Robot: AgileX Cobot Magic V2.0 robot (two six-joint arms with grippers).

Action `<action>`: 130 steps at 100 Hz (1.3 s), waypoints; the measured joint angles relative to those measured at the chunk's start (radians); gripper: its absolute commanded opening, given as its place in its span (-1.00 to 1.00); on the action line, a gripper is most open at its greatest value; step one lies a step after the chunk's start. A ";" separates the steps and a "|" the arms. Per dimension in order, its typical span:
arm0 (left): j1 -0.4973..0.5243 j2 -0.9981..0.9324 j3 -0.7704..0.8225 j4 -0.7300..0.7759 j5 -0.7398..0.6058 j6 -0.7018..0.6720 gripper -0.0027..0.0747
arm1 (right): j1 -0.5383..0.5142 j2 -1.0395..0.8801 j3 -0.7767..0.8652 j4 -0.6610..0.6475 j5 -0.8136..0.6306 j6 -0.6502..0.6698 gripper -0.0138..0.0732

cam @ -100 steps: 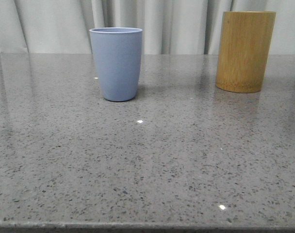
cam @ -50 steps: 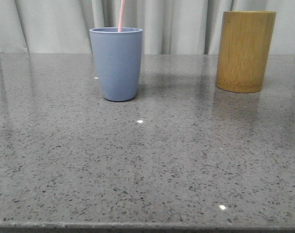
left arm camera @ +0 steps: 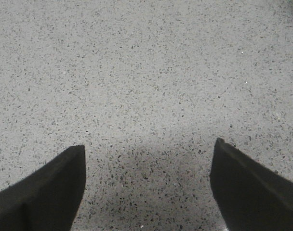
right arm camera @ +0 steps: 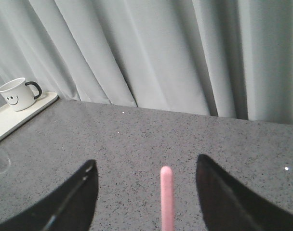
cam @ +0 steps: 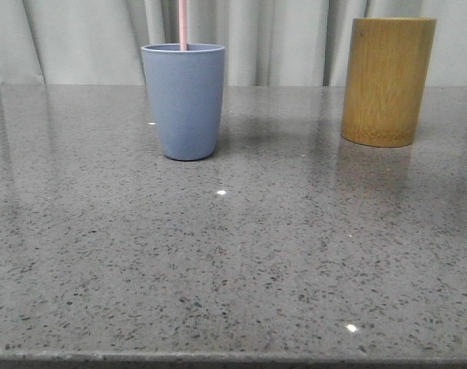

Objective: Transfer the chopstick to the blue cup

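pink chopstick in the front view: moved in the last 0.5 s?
Yes. The thin pale pink chopstick now stands upright, near the middle of the matte greyish-blue cup's rim; before it leaned right, slightly right of the middle. The cup itself hasn't shifted.

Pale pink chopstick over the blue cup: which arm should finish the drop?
Right. Its gripper is open around the pale pink chopstick, already in the greyish-blue cup. The left gripper hangs open over bare table.

Bamboo cylinder (cam: pixel 389 81) — sole obstacle, far right

A bamboo cylinder (cam: pixel 389 81) stands on the speckled grey counter (cam: pixel 233 261); a smiley mug (right arm camera: pixel 18 94) rests on a white tray (right arm camera: pixel 21 115) before pale curtains (right arm camera: pixel 151 53).
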 measured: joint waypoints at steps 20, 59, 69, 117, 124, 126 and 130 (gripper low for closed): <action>0.000 0.000 0.000 0.000 0.000 0.000 0.43 | -0.017 -0.044 0.000 -0.008 0.097 -0.070 0.54; 0.000 0.000 0.000 0.000 0.000 0.000 0.43 | -0.206 -0.360 0.014 -0.188 0.515 -0.098 0.53; 0.000 0.000 0.000 0.000 0.000 0.000 0.43 | -0.244 -0.458 0.068 -0.251 0.603 -0.100 0.53; 0.000 0.000 0.000 -0.002 0.010 0.000 0.43 | -0.357 -0.980 0.561 -0.287 0.835 -0.072 0.53; 0.000 0.000 0.000 -0.002 0.018 0.000 0.43 | -0.358 -1.054 0.624 -0.287 0.857 -0.050 0.53; 0.000 0.000 0.000 -0.002 0.020 0.000 0.43 | -0.359 -1.077 0.641 -0.287 0.861 -0.044 0.53; 0.000 0.000 0.000 -0.002 0.023 0.000 0.43 | -0.359 -1.121 0.673 -0.287 0.866 -0.034 0.53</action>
